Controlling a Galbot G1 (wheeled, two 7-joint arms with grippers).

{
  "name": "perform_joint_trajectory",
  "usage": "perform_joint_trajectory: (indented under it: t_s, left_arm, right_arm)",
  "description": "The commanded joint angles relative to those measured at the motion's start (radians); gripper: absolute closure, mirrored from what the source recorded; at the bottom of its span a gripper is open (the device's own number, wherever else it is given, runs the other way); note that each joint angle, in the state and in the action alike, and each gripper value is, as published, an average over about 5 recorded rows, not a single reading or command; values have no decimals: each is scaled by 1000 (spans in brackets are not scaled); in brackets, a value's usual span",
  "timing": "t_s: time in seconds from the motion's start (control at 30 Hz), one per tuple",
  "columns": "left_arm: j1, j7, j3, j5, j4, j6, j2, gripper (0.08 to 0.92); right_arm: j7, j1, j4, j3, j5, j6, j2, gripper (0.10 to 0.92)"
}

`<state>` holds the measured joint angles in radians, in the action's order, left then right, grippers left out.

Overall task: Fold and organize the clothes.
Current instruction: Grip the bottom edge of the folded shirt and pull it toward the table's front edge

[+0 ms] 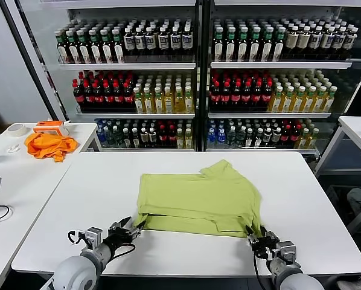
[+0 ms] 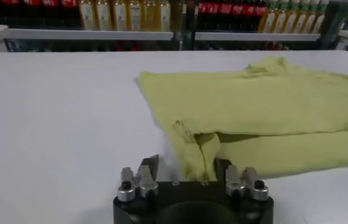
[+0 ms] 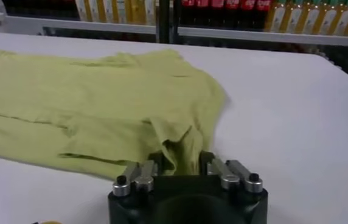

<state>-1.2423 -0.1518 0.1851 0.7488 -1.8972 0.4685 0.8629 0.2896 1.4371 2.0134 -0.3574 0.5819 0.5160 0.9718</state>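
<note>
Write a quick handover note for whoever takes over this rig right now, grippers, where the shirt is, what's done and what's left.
Left gripper: closing on the near left corner of the lime-green T-shirt.
Right gripper: closing on the near right corner.
The shirt lies on the white table, partly folded, with an upper layer lying over a lower one and a sleeve poking out at the far side.
Done: first fold; both near corners are still being gripped.
Left: probably carry those corners over for the next fold, then tidy.
The orange cloth on the side table is untouched.

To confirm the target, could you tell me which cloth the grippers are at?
The lime-green cotton T-shirt on the middle table, not the orange cloth left.
</note>
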Motion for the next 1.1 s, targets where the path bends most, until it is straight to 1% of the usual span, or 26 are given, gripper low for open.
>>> perform_joint_trajectory:
  t_s: [0.03,0.13,0.2,0.3,0.37,0.47,0.53,0.7,0.87,0.93,1.03,1.1]
  left_arm:
    - [-2,-7,-9,-8,10,32,4,553]
    - [-1,-1,-8,-20,12,25,7,640]
    - [-13,2,0,-24,1,27,-1,692]
    - [-60,3,25,-29,-37,33,-30,778]
    - [-111,4,50,-33,-73,34,-51,839]
    - [-208,9,97,-39,-127,31,-73,902]
    - [-273,14,131,-45,-163,26,-83,916]
    - [-420,19,231,-54,-247,11,-90,916]
    - [-538,26,309,-72,-292,2,-96,916]
    - [-551,40,319,-98,-288,-13,-98,916]
    - [-534,62,320,-139,-267,-32,-99,916]
    - [-515,67,319,-147,-260,-31,-102,914]
  right_arm:
    - [3,5,-5,5,17,8,3,794]
    - [-3,5,-2,2,8,-1,3,872]
    - [-7,13,13,0,1,-5,1,899]
    - [-11,46,52,-6,-9,-10,-1,903]
    - [-13,79,78,-11,-17,-17,0,903]
    - [-22,139,116,-24,-39,-33,1,903]
    - [-28,179,140,-35,-54,-44,-3,903]
    - [-41,255,188,-56,-88,-71,-15,903]
    - [-43,302,224,-67,-103,-86,-17,903]
    - [-44,306,227,-65,-113,-97,-17,903]
    - [-46,307,227,-63,-124,-98,-17,894]
    - [-50,310,229,-67,-128,-86,-20,859]
